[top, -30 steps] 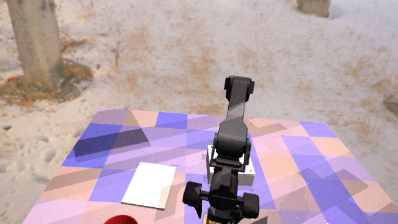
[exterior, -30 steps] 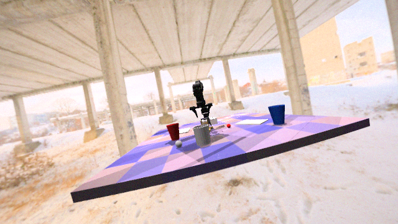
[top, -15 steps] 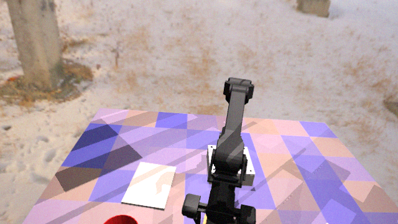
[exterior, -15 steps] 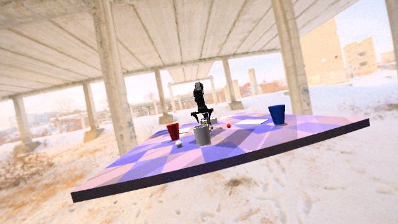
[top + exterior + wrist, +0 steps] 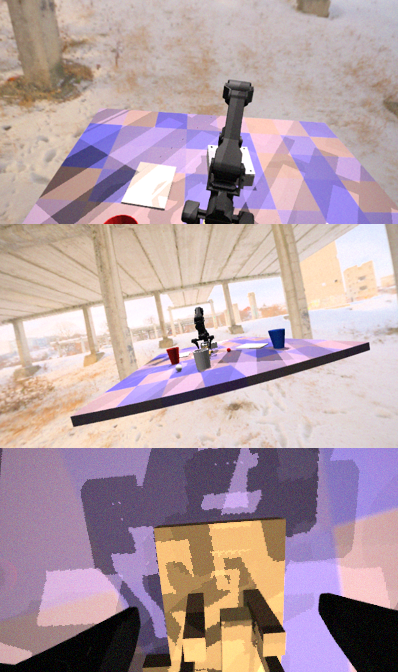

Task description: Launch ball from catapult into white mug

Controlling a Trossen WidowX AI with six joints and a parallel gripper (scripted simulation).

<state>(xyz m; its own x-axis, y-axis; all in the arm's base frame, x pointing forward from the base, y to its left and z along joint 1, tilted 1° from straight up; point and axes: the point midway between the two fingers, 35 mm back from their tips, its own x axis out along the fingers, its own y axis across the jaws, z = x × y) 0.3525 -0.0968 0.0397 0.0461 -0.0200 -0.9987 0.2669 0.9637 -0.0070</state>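
My gripper (image 5: pixel 217 218) (image 5: pixel 203 342) (image 5: pixel 228 609) is open and empty. It hangs low over the wooden catapult (image 5: pixel 220 563), whose flat base and upright posts lie between the two dark fingers in the wrist view. The pale grey-white mug (image 5: pixel 202 359) stands on the table in front of the arm. A small red ball (image 5: pixel 228 350) lies on the table to the mug's right. A small white ball (image 5: pixel 178 367) lies to the mug's left. I see no ball on the catapult in the wrist view.
A red cup (image 5: pixel 173 355) (image 5: pixel 120 219) stands left of the mug and a blue cup (image 5: pixel 277 338) at the far right. A flat white sheet (image 5: pixel 149 185) (image 5: pixel 252 345) lies on the patterned table (image 5: pixel 311 174) (image 5: pixel 193 382). The arm's white base plate (image 5: pixel 249 162) is mid-table.
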